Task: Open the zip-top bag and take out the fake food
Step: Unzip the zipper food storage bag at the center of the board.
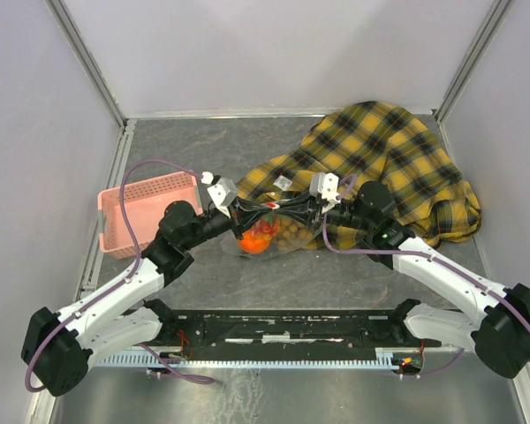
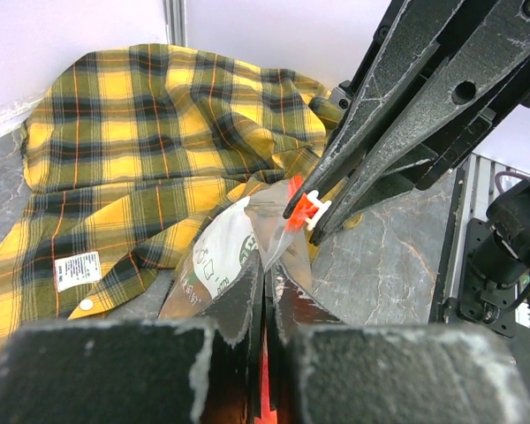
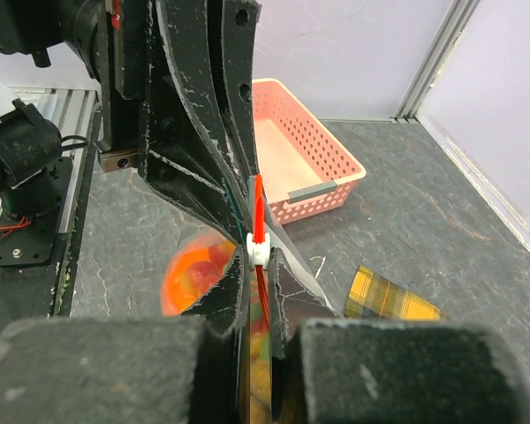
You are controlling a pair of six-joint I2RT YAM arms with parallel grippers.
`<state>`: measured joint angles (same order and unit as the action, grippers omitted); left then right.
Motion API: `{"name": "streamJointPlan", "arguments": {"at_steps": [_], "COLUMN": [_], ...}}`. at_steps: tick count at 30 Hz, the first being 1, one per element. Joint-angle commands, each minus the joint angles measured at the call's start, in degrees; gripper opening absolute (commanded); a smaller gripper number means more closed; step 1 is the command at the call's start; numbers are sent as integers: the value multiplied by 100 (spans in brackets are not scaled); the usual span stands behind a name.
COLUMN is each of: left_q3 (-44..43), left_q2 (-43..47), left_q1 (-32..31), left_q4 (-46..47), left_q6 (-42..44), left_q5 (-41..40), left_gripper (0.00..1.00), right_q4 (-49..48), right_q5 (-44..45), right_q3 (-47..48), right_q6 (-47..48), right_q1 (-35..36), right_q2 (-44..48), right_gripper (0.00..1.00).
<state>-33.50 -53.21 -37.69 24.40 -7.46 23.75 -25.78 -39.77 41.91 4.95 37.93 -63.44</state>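
Observation:
The zip-top bag (image 1: 278, 231) hangs between both grippers just above the table's middle, its red zip strip (image 3: 258, 208) stretched edge-on. Through the clear plastic I see fake food: an orange fruit (image 1: 254, 240) and tan grapes (image 1: 293, 235). My left gripper (image 1: 247, 215) is shut on the strip's left end (image 2: 267, 269). My right gripper (image 1: 306, 212) faces it, its jaws pressed on either side of the white zip slider (image 3: 259, 252). In the left wrist view the slider (image 2: 311, 208) shows between the right fingertips. The bag's white label (image 2: 221, 256) faces left.
A yellow-black plaid cloth (image 1: 380, 159) lies heaped at the back right, reaching under the bag. A pink perforated basket (image 1: 146, 208) stands at the left, behind my left arm. Pale walls close in the table on three sides.

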Motion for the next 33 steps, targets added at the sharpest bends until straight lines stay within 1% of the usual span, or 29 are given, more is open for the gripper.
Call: {"name": "streamJointPlan", "arguments": {"at_steps": [1, 10, 16, 28, 33], "left_q3": [-228, -247, -298, -409, -438], "left_q2": [237, 399, 407, 448, 502], "left_q1": [93, 202, 303, 457, 554], "left_q4": [319, 170, 153, -20, -72], "left_q6": [-180, -162, -220, -281, -291], "left_q5": [33, -38, -58, -325, -611], "left_gripper": [3, 3, 3, 3, 3], "right_q4": [73, 260, 917, 1123, 1206], "right_q5": [259, 517, 705, 871, 978], "right_q3": [221, 228, 403, 431, 463], "right_q6": [120, 173, 303, 331, 331], "right_q1": [-13, -31, -74, -135, -153], "right_q2": [147, 205, 282, 284, 279], "right_gripper": [4, 4, 2, 2, 2]}}
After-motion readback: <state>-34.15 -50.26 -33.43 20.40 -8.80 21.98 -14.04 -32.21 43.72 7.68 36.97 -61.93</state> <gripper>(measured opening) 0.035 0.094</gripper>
